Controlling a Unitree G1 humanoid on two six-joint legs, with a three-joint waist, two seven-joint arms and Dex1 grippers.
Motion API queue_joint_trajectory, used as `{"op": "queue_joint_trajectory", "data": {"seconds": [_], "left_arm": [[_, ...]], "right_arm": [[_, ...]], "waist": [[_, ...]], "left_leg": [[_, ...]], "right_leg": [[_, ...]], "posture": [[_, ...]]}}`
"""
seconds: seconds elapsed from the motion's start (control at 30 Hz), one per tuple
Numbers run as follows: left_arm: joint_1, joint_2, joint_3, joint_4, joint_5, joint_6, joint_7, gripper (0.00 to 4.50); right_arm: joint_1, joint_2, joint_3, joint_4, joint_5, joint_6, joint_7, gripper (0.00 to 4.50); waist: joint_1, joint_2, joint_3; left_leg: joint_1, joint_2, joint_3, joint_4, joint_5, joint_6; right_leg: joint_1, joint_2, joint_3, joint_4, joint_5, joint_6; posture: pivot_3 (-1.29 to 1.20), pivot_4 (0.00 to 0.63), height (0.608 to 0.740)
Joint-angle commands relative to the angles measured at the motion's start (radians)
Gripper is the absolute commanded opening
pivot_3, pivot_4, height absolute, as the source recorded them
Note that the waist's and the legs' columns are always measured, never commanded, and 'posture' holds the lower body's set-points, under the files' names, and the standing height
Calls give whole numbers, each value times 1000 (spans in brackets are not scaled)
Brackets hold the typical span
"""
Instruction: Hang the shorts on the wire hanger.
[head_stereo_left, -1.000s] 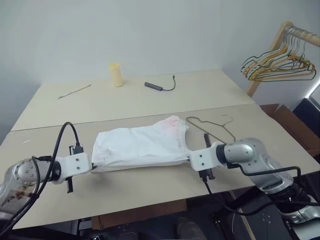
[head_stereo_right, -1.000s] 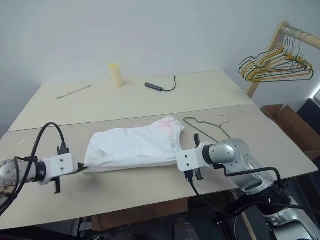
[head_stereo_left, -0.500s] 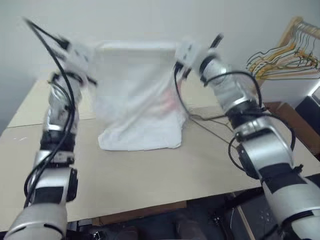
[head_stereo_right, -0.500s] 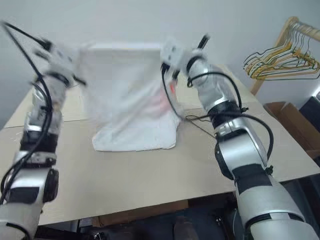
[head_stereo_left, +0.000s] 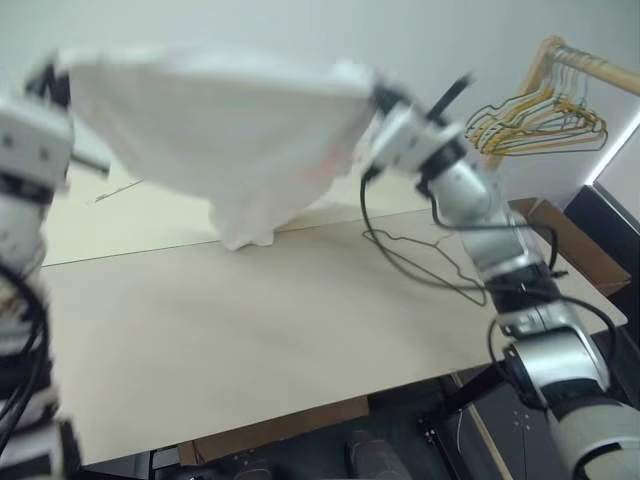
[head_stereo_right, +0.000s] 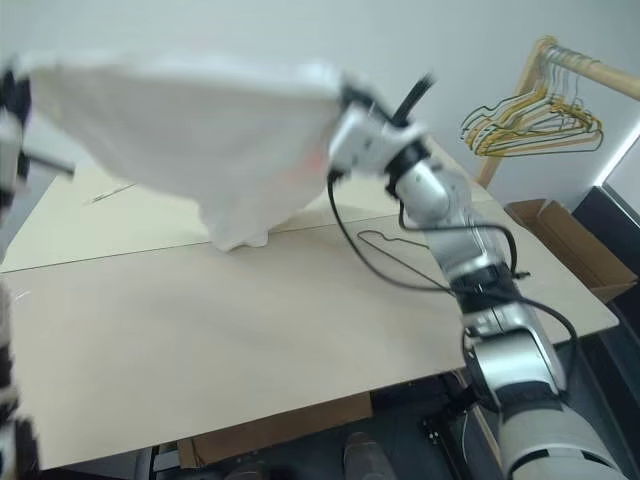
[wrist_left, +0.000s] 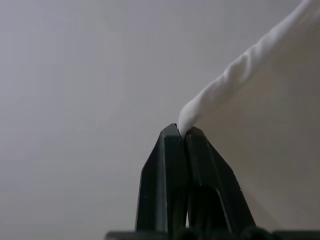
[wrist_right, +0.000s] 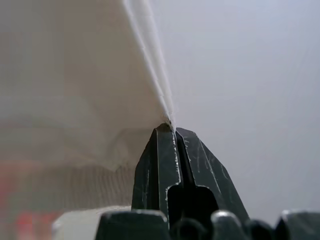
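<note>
The white shorts (head_stereo_left: 225, 130) hang spread in the air above the far half of the table, held at two corners. My left gripper (wrist_left: 182, 133) is shut on one corner of the cloth at the upper left. My right gripper (wrist_right: 169, 129) is shut on the opposite corner at the upper right, near a faint pink mark (head_stereo_left: 328, 160). The lowest fold of the shorts dangles just over the tabletop. The thin grey wire hanger (head_stereo_left: 415, 255) lies flat on the table below my right arm, right of the shorts.
A wooden rack (head_stereo_left: 585, 70) at the far right holds a bunch of yellow, orange and green hangers (head_stereo_left: 530, 125). A thin stick (head_stereo_left: 118, 190) lies on the far left of the beige table (head_stereo_left: 250, 340). A cardboard box (head_stereo_left: 565, 250) sits off the table's right edge.
Both grippers have lifted the shorts off the table and swung them up and out flat. The camera view has also shifted.
</note>
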Motion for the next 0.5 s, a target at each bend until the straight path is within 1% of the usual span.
{"op": "queue_joint_trajectory", "data": {"seconds": [0.03,0.07,0.1,0.13,0.17,0.23,0.4,0.5], "left_arm": [[273,49,90,-63,-60,-4,-257,0],[363,63,76,-77,-29,-26,-303,0],[414,70,68,-87,-7,-36,-324,0],[470,76,57,-107,-22,-32,-374,0],[521,83,45,-129,-16,-34,-410,0],[587,91,31,-170,-30,2,-467,0],[737,153,45,-244,-30,73,-629,0],[860,197,63,-286,2,143,-735,0]], "right_arm": [[130,-81,55,-74,-12,82,221,44],[160,-103,85,-77,-32,50,263,44],[175,-116,101,-78,-47,26,290,44],[183,-129,119,-76,-66,-2,315,44],[185,-119,124,-71,-72,-8,319,44],[174,-94,123,-59,-92,3,310,44],[175,-146,133,-89,-87,7,461,44],[202,-186,132,-126,-72,14,555,44]], "waist": [[9,-1,1],[15,0,2],[20,0,2],[26,0,2],[31,0,2],[42,0,2],[70,-1,2],[83,-1,2]], "left_leg": [[8,2,1,0,0,0],[10,5,3,0,0,0],[11,5,4,0,0,0],[11,5,5,1,0,0],[11,5,5,1,0,0],[11,6,6,1,0,0],[10,7,7,0,-1,0],[5,7,7,0,-3,0]], "right_leg": [[8,1,-1,-2,-4,4],[10,2,-1,-2,-6,-1],[9,2,0,0,-7,-4],[8,2,1,1,-7,-4],[7,2,1,1,-7,-5],[7,4,1,2,-6,-5],[6,6,1,1,-5,-1],[1,7,1,0,-5,-2]], "posture": [[-28,0,740],[-29,0,740],[-27,0,740],[-27,0,740],[-25,0,740],[-21,0,740],[-19,0,740],[-23,0,740]]}}
